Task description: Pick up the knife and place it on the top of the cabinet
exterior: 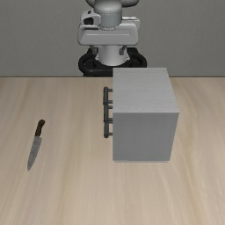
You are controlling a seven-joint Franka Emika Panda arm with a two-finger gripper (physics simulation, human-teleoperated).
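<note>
Exterior view, taken from the near edge back: the knife (35, 145) is seen lying flat on the wooden table (53, 193) toward the exterior view's left, with its dark handle turned to the far side and its blade to the near edge. The grey cabinet (145, 114) is set right of centre, well apart from the knife, and its drawer handles (108, 112) are carried on the face turned toward the knife. Behind it, the arm (107, 13) is held folded upright over its black base (110, 63). The gripper (107, 37) is raised at the far edge, away from knife and cabinet; it is open.
</note>
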